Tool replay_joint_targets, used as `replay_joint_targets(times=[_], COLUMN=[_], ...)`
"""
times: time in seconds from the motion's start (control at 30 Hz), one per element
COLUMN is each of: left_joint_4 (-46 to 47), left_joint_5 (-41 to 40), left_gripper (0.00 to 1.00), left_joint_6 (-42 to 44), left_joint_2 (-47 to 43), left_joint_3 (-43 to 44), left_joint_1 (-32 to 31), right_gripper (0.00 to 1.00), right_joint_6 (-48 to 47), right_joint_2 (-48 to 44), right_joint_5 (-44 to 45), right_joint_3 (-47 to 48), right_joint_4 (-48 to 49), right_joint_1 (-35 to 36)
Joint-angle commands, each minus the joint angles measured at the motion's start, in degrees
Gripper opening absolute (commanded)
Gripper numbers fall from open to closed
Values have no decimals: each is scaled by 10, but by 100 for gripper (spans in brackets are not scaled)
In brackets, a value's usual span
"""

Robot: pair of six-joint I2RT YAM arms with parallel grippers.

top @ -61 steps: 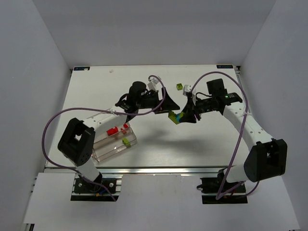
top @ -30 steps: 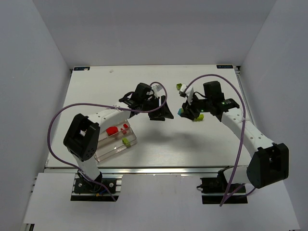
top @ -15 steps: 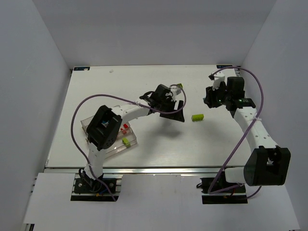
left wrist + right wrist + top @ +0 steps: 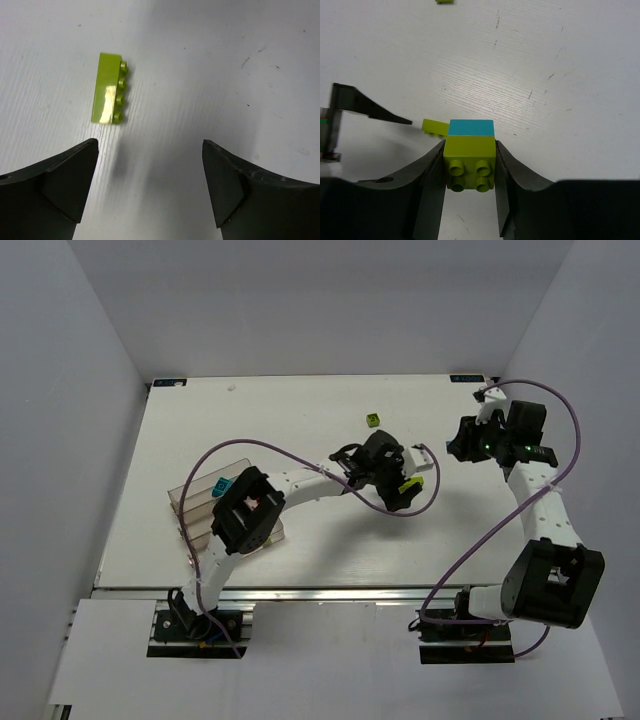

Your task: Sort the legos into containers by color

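Well off table (image 4: 250, 420) edges, left jaws gape by a lime brick (image 4: 109, 89); right jaws clamp a lime-cyan block (image 4: 470, 152).

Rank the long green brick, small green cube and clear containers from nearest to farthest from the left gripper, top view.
1. Long green brick, right at the left gripper fingertips.
2. Small green cube, beyond it toward the back.
3. Clear containers, far off on the left side.

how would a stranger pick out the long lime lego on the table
On the table, find the left gripper near the middle. Beyond its open jaws a lime-green brick lies on its side. It is long and thin, four studs in a row, unlike the small green cube farther back.
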Motion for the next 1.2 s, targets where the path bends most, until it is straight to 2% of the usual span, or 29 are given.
replay_joint_targets(times=[0.0, 0.27, 0.37, 0.43, 0.5, 0.53, 0.6, 0.67, 0.7, 0.73, 0.8, 0.87, 0.97, 1.0, 1.03, 1.1, 1.17], left_joint_4=[15, -55, -72, -71, -70, -71, -73, -73, -71, -67, -64, -72, -89, -90, -90, -97, -146], left_joint_5=[-5, -18, -41, -54, -58, -59, -66, -62, -64, -66, -71, -74, -53, -46, -52, -60, -78], left_gripper=[94, 94, 90, 83, 75, 59, 35, 30, 24, 13, 0, 0, 0, 0, 0, 0, 0], left_joint_6=[66, 61, 59, 60, 61, 60, 54, 54, 50, 45, 31, 18, -17, -26, -22, -14, -16], left_joint_2=[41, 155, 179, 182, 179, 180, 178, 175, 171, 165, 142, 116, 22, -37, -69, -128, -205], left_joint_3=[78, 245, 270, 266, 257, 256, 252, 247, 244, 240, 231, 223, 161, 136, 76, 18, -34], left_joint_1=[-3, -3, -3, -3, -3, -3, -3, -3, -3, -3, -3, -3, 9, 24, 24, 30, 35], right_gripper=[0, 0, 0, 0, 0, 0, 0, 0, 0, 0, 0, 0, 0, 0, 0, 0, 0], right_joint_6=[10, 8, 7, 7, 5, 5, 4, 4, 4, 4, 4, -2, -14, -16, -17, -22, -25], right_joint_2=[-23, -31, -38, -44, -45, -45, -46, -48, -50, -51, -53, -53, -53, -53, -52, -50, -48], right_joint_5=[-41, -82, -88, -91, -100, -102, -106, -111, -112, -113, -115, -116, -120, -123, -126, -133, -138], right_joint_3=[27, 24, 24, 21, 19, 20, 19, 18, 18, 17, 14, 13, 8, 4, 2, 0, 1], right_joint_4=[1, -4, -5, -3, -3, -3, -3, -3, -3, -3, -3, -5, -10, -10, -11, -13, -19], right_joint_1=[-21, -55, -61, -63, -67, -68, -70, -70, -71, -72, -73, -74, -73, -72, -70, -70, -68])
